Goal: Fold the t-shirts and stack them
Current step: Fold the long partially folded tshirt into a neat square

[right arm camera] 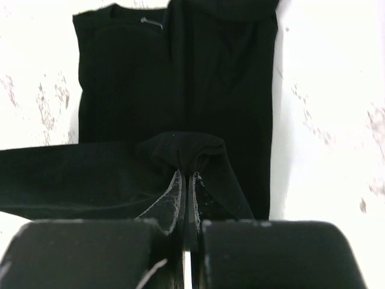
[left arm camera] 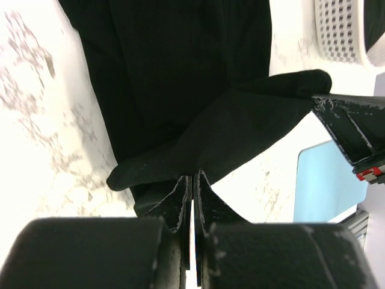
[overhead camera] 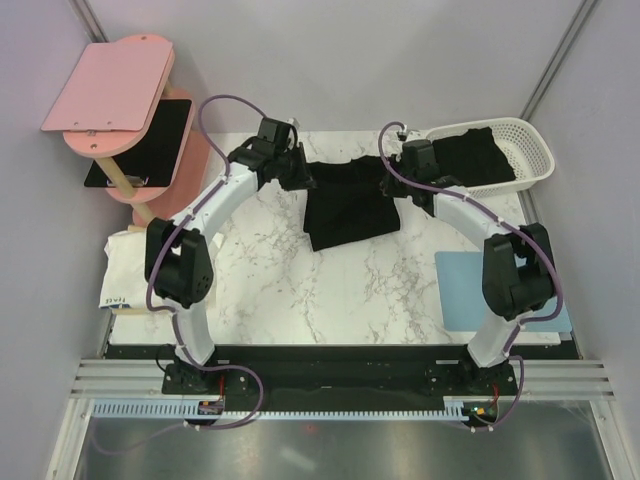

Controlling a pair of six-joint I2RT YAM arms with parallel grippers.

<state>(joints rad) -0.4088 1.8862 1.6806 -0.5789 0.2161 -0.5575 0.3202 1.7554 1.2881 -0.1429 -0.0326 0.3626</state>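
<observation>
The bench [overhead camera: 300, 290] holds one black t-shirt [overhead camera: 350, 215], which lies just in front of the left tool [left arm camera: 192, 179] and the right tool [right arm camera: 187, 174]. One edge is lifted up between them, so I think this shirt is only partly folded. Out past the right tool, the white basket [overhead camera: 535, 150] has more black t-shirts [overhead camera: 480, 155] in it, and I see folded cloths at the left, so some of the job looks left to do. Each tool is pinched tight on a little bit of that shirt's cloth.

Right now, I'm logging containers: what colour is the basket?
The basket is white, clearest in the top external view.
</observation>
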